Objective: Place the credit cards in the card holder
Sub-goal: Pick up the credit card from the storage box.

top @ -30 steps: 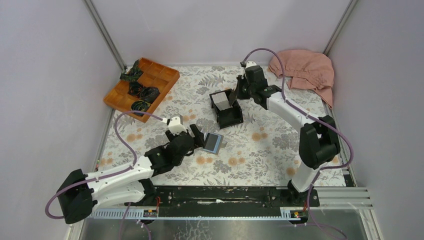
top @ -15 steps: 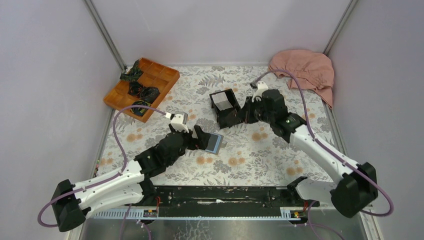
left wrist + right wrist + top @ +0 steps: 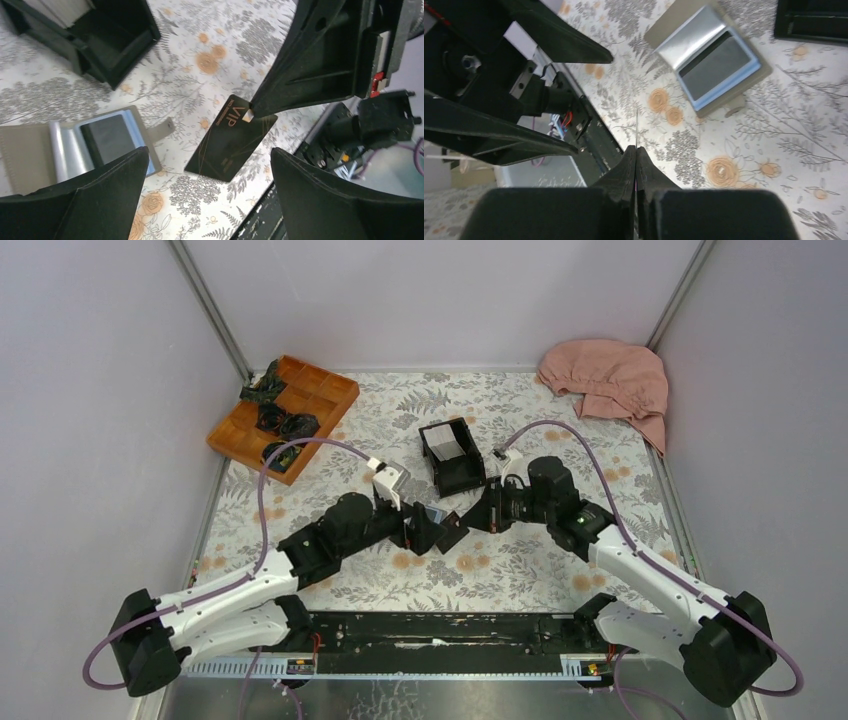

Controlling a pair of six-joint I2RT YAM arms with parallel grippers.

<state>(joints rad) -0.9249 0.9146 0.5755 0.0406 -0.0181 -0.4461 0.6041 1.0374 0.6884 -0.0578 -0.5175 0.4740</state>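
Note:
The card holder (image 3: 95, 145) lies open on the floral cloth, one half dark with a blue rim (image 3: 716, 65); from above only a sliver (image 3: 433, 512) shows past the left arm. My right gripper (image 3: 636, 150) is shut on a black credit card with gold VIP lettering (image 3: 232, 140), pinched at one short edge and seen edge-on (image 3: 636, 127) from its own wrist. That card (image 3: 452, 530) hangs just right of the holder. My left gripper (image 3: 209, 152) is open and empty, fingers spread wide around the card. More white credit cards (image 3: 448, 446) stand in the black box.
The black open box (image 3: 455, 472) stands just behind the holder. An orange compartment tray (image 3: 285, 415) with dark items sits at the back left, a pink cloth (image 3: 610, 380) at the back right. The black rail (image 3: 440, 630) runs along the near edge.
My right arm swung from the black box down to the holder, carrying the card. My left gripper moved right over the holder and spread its fingers a little wider.

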